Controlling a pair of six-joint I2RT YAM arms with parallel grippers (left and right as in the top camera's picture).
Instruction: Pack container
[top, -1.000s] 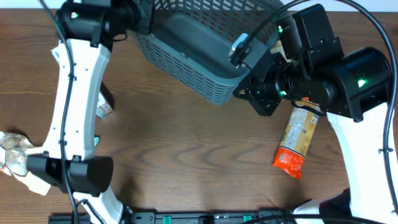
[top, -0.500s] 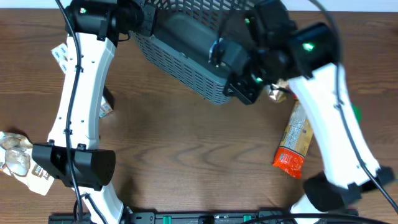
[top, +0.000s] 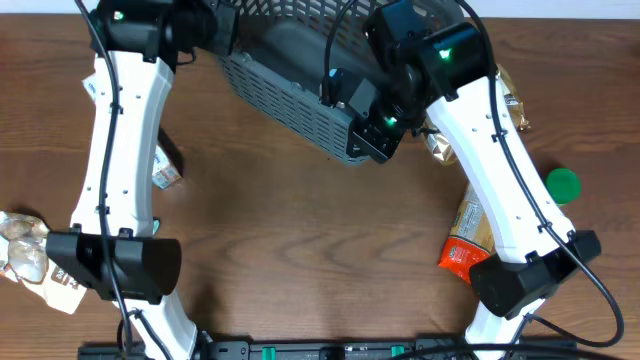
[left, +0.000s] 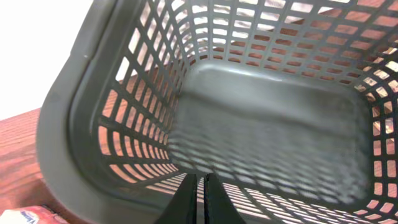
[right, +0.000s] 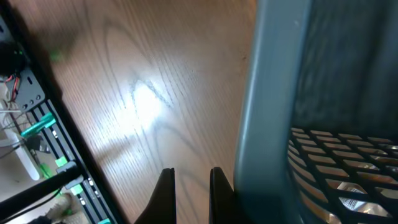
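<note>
Wooden table (top: 300, 230), grey container (top: 290, 90), labels unreadable

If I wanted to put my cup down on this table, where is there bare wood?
The widest bare patch is the table middle, between the two white arms, in front of the grey container. The right side is crowded: an orange packet, a green cap and a foil-wrapped item. More packets sit at the left edge.

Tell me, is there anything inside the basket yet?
No. The left wrist view looks straight into the container, and its solid floor is bare, with only the slotted walls around it.
</note>
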